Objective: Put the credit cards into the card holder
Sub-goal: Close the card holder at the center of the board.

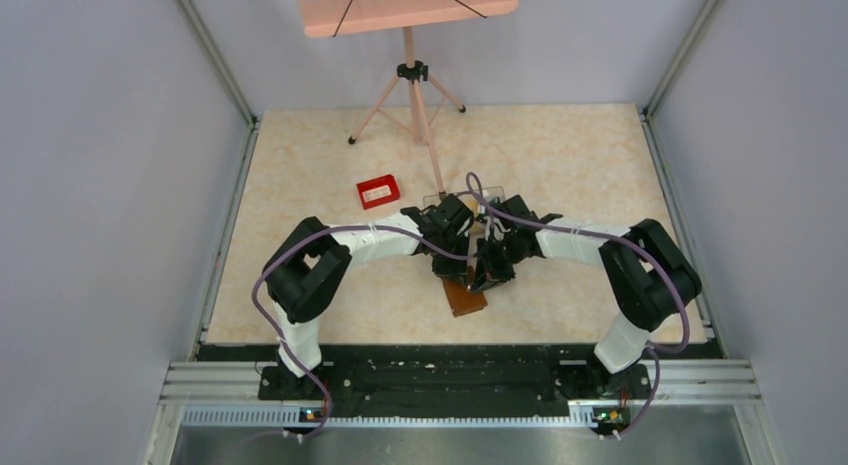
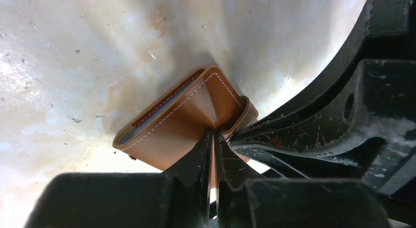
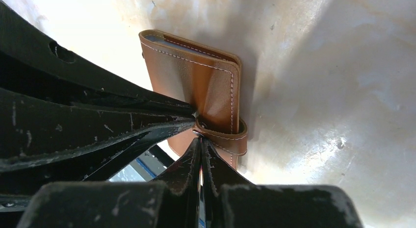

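The card holder is folded, with the bench as its backdrop. The left pincer nips its leather face, and the right pincer is pressed onto its strap. Both grips look shallow (mere edges), so I judge that pulling the flaps apart could slip one free and drop it closed.

Our cream marbled desk bears a small red tray left of centre and a pink tripod at the far side; whether the card holder touches the desk, we cannot tell.
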You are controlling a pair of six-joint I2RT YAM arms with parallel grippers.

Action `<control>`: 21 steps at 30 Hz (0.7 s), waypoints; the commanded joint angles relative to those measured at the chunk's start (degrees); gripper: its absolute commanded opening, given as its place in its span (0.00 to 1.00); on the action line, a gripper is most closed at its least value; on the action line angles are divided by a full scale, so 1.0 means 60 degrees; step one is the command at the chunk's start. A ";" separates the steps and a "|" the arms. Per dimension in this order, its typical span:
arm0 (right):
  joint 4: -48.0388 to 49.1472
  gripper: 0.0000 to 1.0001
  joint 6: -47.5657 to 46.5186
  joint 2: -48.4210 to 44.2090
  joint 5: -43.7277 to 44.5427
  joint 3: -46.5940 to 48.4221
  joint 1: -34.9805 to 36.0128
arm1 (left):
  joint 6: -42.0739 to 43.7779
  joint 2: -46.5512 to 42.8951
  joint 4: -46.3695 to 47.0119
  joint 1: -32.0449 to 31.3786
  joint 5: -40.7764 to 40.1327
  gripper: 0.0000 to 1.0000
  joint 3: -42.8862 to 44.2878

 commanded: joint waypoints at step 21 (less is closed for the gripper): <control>-0.0365 0.00 -0.0344 0.1400 0.1140 0.0772 0.0308 | 0.0353 0.0369 -0.0134 -0.0351 -0.0261 0.10 0.0304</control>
